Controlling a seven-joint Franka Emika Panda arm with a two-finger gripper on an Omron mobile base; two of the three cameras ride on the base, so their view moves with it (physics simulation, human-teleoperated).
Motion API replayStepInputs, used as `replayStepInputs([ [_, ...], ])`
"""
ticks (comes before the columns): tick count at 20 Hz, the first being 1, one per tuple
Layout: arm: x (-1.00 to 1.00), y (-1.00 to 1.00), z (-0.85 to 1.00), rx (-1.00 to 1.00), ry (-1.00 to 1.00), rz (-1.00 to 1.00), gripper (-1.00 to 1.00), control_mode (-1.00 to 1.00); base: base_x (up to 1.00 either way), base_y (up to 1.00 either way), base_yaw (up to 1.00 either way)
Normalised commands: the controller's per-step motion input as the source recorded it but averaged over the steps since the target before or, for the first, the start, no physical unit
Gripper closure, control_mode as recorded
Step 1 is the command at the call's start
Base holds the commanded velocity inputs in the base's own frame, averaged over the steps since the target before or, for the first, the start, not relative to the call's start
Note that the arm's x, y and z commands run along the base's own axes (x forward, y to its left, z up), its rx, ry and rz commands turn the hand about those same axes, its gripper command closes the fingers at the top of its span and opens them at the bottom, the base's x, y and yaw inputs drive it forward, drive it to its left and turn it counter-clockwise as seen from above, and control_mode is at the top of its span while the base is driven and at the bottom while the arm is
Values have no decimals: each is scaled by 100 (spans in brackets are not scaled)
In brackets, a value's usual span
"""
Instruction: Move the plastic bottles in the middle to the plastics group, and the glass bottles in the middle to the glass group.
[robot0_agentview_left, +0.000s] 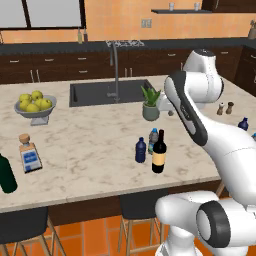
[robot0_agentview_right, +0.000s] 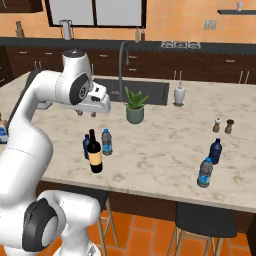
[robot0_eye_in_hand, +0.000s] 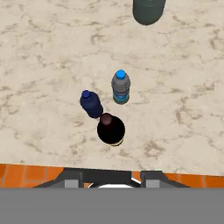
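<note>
Wine bottle (robot0_agentview_left: 159, 156) beside blue bottle (robot0_agentview_left: 141, 150), potted plant (robot0_agentview_left: 150, 104) behind

Marble counter (robot0_agentview_left: 90, 145) w/ dark sink (robot0_agentview_left: 107, 92) & faucet (robot0_agentview_left: 115, 65) set in it, dk wood cabinets (robot0_agentview_left: 55, 65) behind sink, orange wall (robot0_agentview_left: 120, 20) & window (robot0_agentview_left: 42, 12) above them, stools (robot0_agentview_left: 137, 207) under counter's near edge on orange tile floor (robot0_agentview_left: 92, 235).
</note>
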Motion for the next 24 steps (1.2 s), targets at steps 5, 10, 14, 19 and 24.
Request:
replayStepInputs([
  [5,-5,-5,-20,-7,3,0,-100,-100,0,0,0],
  [10,17,-1,-68,-5,7,6,-100,-100,0,0,0],
  [14,51,10,-59,0,15,3,-100,-100,0,0,0],
  [19,37,21,-43,2,9,0,-100,-100,0,0,0],
  [24,36,12,-27,0,9,0,-100,-100,0,0,0],
])
